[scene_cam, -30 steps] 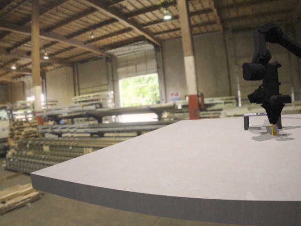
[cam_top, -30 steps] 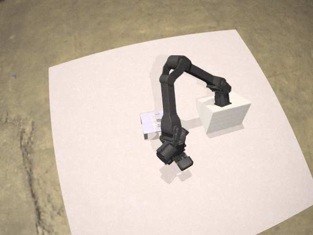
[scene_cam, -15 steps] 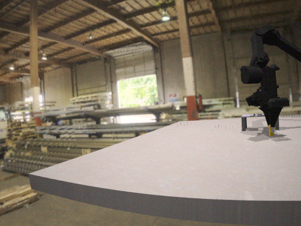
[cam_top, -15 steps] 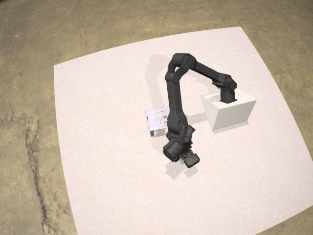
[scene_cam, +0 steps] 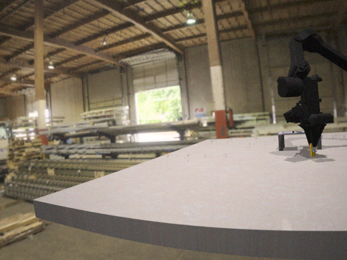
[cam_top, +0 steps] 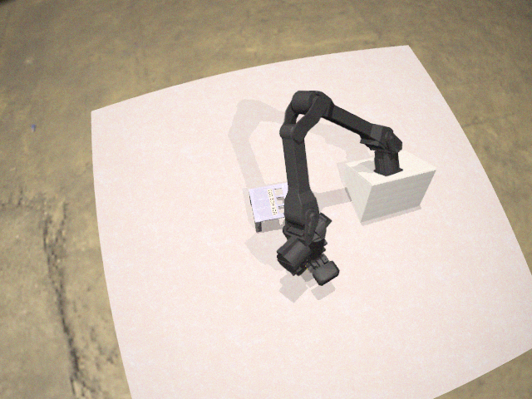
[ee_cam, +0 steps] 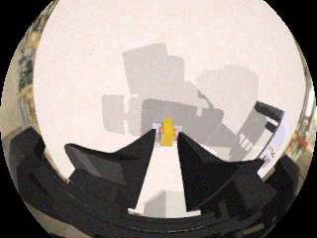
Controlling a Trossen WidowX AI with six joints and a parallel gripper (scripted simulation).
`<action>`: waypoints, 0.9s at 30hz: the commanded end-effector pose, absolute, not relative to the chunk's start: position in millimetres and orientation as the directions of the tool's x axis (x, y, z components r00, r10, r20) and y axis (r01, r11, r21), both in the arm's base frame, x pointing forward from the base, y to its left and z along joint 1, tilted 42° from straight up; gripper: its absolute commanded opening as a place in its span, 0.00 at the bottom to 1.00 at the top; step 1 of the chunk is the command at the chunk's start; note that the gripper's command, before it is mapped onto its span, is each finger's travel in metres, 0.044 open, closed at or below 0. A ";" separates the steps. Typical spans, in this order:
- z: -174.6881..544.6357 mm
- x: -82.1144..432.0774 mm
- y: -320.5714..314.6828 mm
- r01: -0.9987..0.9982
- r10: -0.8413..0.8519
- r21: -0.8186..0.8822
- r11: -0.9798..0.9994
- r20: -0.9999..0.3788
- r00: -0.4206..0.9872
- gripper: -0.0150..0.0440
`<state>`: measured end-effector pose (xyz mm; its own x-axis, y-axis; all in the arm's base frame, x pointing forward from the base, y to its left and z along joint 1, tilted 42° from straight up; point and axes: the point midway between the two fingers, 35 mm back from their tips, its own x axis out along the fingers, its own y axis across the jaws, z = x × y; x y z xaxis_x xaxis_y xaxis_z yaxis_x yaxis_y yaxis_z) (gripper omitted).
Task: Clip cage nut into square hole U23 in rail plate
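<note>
The gripper [cam_top: 306,266] [scene_cam: 313,144] [ee_cam: 166,134] stands narrowly open, fingertips on either side of the yellow nut [scene_cam: 312,151] [ee_cam: 167,132] (the plate [cam_top: 261,207] [scene_cam: 296,132] [ee_cam: 278,141] stands near).

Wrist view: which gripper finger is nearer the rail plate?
The right-hand finger in the image, on the rail plate side; the other is across the gap.

Between the rail plate's [cam_top: 263,204] [scene_cam: 290,132] [ee_cam: 278,141] legs lay an open gap; its raised top blocked passage from above.
</note>
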<state>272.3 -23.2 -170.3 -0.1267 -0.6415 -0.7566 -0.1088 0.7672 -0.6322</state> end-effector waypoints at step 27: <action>-170.5 272.1 -23.8 -0.109 -0.642 -0.632 0.767 -0.757 -0.127 0.32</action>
<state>272.1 -23.9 -170.5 -0.1270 -0.6416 -0.7564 -0.1088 0.7670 -0.6323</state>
